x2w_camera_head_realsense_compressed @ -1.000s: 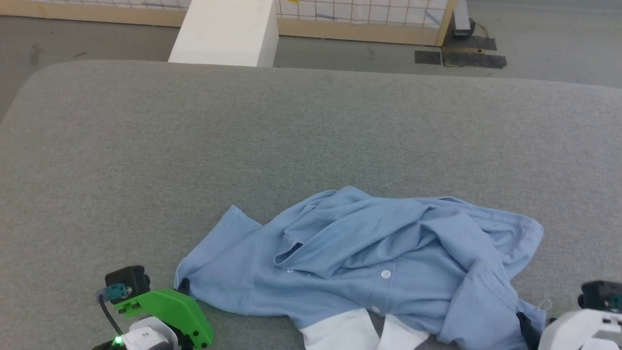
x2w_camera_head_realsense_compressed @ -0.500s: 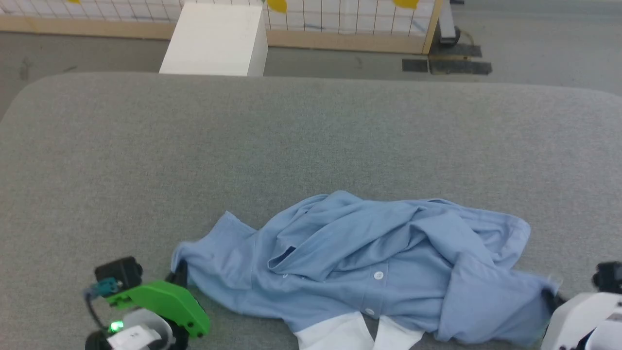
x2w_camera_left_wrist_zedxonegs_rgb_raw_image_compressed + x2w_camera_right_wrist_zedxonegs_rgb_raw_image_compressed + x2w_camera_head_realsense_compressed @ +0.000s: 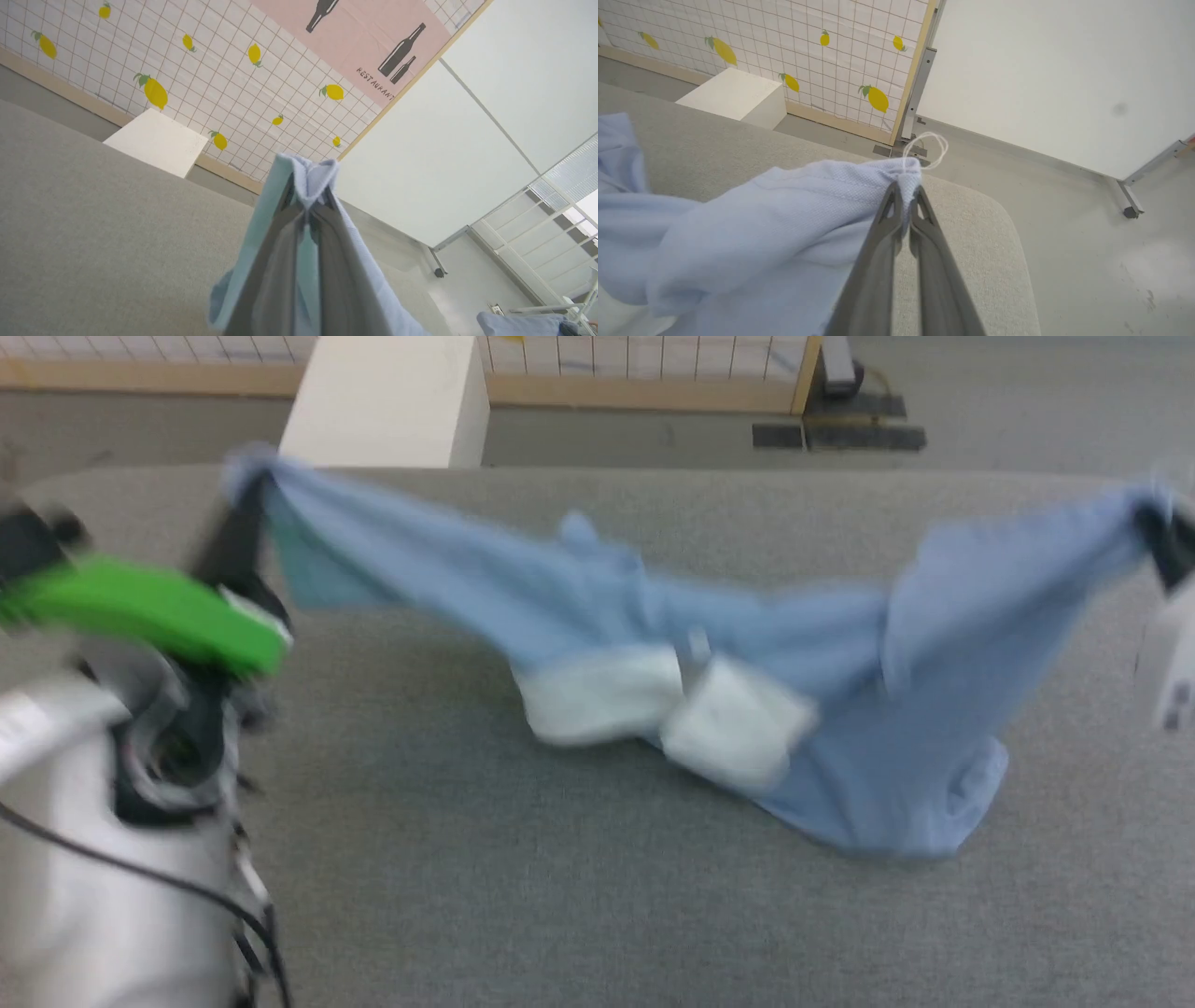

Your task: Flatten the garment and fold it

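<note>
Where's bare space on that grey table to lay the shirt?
Bare: the near strip of table below the hanging shirt, and the far middle behind it. Crowded: mid-right, where the shirt sags lowest.

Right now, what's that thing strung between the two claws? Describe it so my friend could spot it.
Over the wide grey padded table, the garment hangs stretched, one end pinched in the left claw, the other in the right claw. It is light blue soft cloth with white panels mid-span, unlike the hard white box behind.
</note>
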### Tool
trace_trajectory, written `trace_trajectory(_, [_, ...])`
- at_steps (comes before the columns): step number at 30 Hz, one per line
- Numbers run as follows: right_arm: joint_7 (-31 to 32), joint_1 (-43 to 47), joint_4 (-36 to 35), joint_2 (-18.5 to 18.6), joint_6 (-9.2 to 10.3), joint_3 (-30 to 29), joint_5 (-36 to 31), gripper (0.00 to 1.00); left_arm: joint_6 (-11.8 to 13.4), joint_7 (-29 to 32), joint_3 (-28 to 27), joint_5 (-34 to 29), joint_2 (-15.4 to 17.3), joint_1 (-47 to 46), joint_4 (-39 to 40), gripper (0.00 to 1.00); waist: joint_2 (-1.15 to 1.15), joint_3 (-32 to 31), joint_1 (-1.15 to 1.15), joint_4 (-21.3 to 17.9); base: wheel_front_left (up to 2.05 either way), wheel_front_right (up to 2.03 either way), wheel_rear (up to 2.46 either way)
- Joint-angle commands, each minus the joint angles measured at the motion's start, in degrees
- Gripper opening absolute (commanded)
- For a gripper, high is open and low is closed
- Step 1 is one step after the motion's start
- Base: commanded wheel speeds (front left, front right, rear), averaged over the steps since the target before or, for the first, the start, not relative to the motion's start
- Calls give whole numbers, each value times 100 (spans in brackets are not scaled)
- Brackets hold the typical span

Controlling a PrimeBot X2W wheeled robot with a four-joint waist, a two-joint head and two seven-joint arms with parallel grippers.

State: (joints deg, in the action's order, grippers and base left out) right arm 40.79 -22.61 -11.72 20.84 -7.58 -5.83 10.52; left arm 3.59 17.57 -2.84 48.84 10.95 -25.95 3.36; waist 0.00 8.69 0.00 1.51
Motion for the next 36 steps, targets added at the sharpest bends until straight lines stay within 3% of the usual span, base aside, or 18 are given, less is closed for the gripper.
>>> trace_trajectory(1, [68,-408,107,108,9,187,63,0,77,42,-86,20,122,-359,-27,0,0,466,0,-88,0,0,0])
trace_trajectory(4, [107,-1516,497,416,9,706,79,0,270,103,-236,49,244,-1244,-230,0,0,905,0,-164,0,0,0])
trace_trajectory(9, [-241,-3312,1234,588,9,1198,-130,0,574,-24,-366,-81,386,-2640,-518,0,0,1620,0,-271,0,0,0])
trace_trajectory(14, [-1078,-4987,1960,507,9,1326,-706,0,731,-481,-451,-281,449,-4081,-951,0,0,2213,0,-306,0,0,0])
trace_trajectory(21, [-2385,-6599,2761,8,9,951,-1517,0,628,-1394,-631,-417,471,-5477,-1499,0,0,2522,0,-338,0,0,0])
trace_trajectory(28, [-2928,-6664,3564,-276,9,985,-1547,0,349,-1710,-694,-377,552,-5653,-1966,0,0,2466,0,-328,0,0,0])
trace_trajectory(36, [-3298,-5007,4261,-399,9,1216,-772,0,-69,-1404,-427,-568,827,-4008,-2423,0,0,1855,0,-152,0,0,0])
